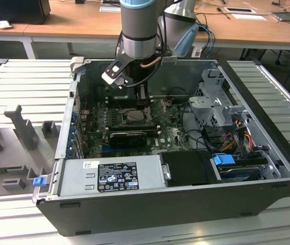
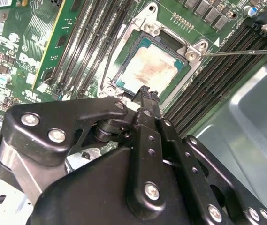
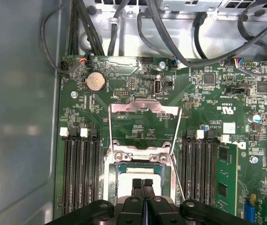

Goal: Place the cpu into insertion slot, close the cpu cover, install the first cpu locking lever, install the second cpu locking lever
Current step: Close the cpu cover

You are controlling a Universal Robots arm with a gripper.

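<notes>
While the cpu lies in the insertion slot, cpu cover open, the closed gripper hangs at the chip's edge.

The cpu has a pale silvery-beige top blotched with smears and edged in teal, and the slot around it has a silvery rim. The board is green, its memory slots black with white clips, and the hand black with silver screws. The black case sits on a pale grey ribbed desk.

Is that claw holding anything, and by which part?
Nothing. The gripper is shut and empty, near the edge of the cpu, which lies in the insertion slot.
</notes>
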